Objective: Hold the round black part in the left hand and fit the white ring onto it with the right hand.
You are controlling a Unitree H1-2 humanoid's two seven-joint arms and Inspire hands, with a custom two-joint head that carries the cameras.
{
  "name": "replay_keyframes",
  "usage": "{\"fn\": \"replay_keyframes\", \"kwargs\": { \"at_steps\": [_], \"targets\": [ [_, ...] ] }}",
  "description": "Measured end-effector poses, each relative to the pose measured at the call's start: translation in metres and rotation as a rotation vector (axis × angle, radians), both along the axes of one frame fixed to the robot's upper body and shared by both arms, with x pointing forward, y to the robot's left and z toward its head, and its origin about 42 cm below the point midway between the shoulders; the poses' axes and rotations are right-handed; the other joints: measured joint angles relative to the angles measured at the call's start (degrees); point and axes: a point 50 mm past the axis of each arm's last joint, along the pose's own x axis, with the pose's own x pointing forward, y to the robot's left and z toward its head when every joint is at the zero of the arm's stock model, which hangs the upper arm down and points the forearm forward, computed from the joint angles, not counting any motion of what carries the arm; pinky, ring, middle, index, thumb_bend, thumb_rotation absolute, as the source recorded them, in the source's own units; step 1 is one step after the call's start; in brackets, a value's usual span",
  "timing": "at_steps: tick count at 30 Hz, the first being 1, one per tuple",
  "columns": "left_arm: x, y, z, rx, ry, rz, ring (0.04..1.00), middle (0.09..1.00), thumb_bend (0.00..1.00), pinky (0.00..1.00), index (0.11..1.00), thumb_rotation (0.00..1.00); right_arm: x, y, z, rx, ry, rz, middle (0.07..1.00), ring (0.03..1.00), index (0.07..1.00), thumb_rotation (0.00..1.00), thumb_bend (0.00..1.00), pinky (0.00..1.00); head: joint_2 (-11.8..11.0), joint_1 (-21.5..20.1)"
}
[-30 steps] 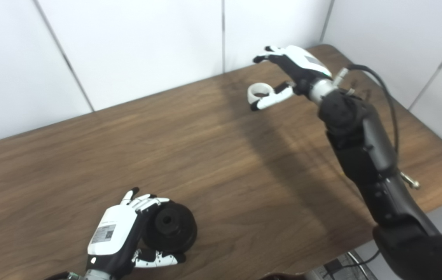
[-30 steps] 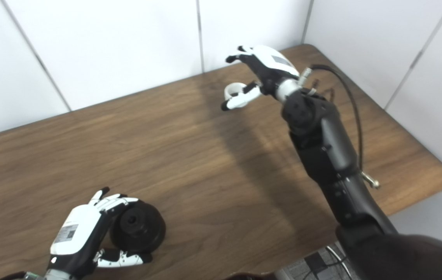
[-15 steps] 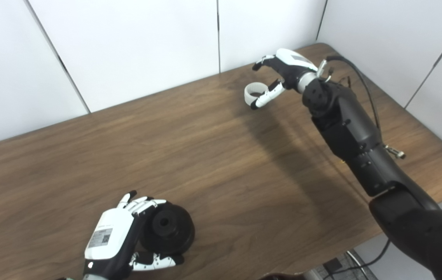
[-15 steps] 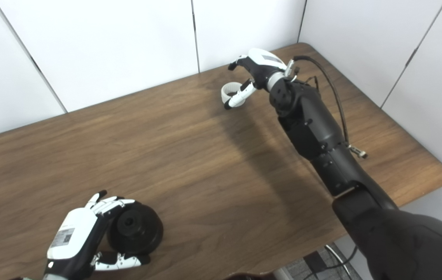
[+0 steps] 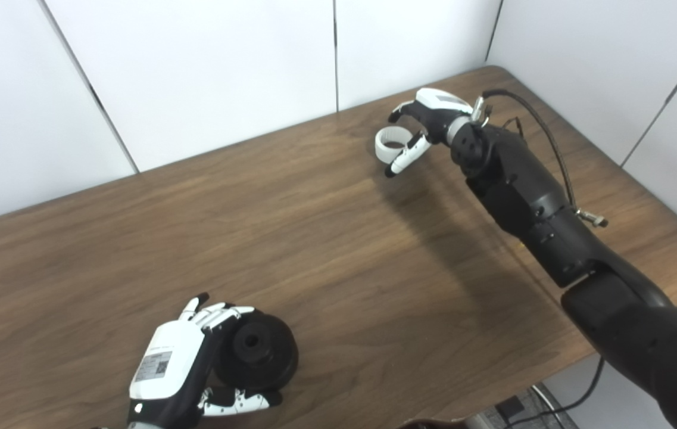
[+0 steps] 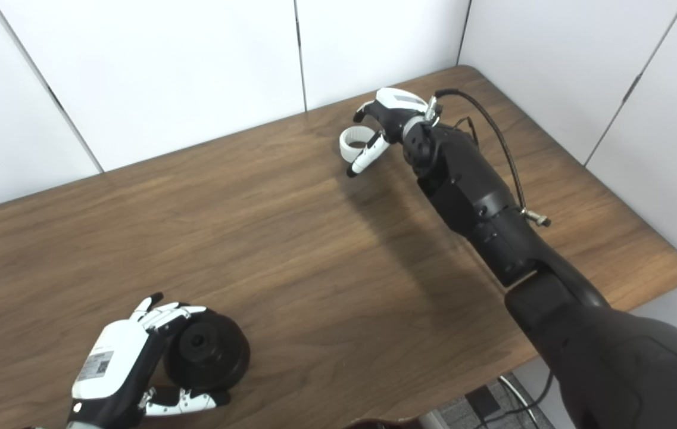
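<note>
Black round part (image 5: 256,350), one, white ring (image 5: 387,143), one

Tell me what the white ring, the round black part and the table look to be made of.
White ring: likely plastic, finely ribbed, evenly white, slight sheen. Round black part: matte black, probably moulded plastic or rubber; no glints, so the look leaves it open. Table: brown wood grain with a soft sheen, either real wood or a printed laminate.
</note>
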Motion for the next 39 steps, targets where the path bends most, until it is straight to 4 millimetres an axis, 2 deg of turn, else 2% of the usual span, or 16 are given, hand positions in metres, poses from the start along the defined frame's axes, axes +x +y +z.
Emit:
{"fn": "replay_keyframes", "kwargs": {
  "at_steps": [7, 14, 19, 27, 39],
  "targets": [
    [-0.002, 0.000, 0.000, -0.002, 0.003, 0.006, 0.842, 0.747, 0.52, 0.98, 0.483, 0.05, 0.003, -0.001, -0.008, -0.016, 0.023, -0.005, 0.927, 1.000, 0.837, 0.31, 0.86, 0.98, 0.1, 0.4],
    [-0.002, 0.000, 0.000, -0.001, 0.004, 0.007, 0.845, 0.747, 0.52, 0.98, 0.483, 0.05, 0.012, -0.005, 0.000, -0.038, 0.018, -0.016, 0.909, 1.000, 0.826, 0.31, 0.85, 0.98, 0.2, 0.7],
    [-0.002, -0.001, 0.000, 0.000, 0.009, 0.012, 0.847, 0.747, 0.52, 0.98, 0.483, 0.05, 0.015, -0.007, 0.000, -0.045, 0.015, -0.024, 0.884, 0.985, 0.776, 0.28, 0.83, 0.97, 0.4, 0.9],
    [-0.003, -0.001, 0.001, 0.005, 0.006, 0.015, 0.842, 0.747, 0.52, 0.98, 0.482, 0.05, 0.015, -0.008, -0.001, -0.040, -0.005, -0.032, 0.839, 0.936, 0.624, 0.23, 0.80, 0.91, 0.6, 0.9],
    [-0.004, -0.001, 0.003, 0.012, 0.002, 0.015, 0.842, 0.744, 0.52, 0.98, 0.482, 0.05, 0.015, -0.003, -0.003, -0.047, -0.028, -0.015, 0.828, 0.932, 0.598, 0.20, 0.81, 0.91, 0.7, 1.0]
  ]
}}
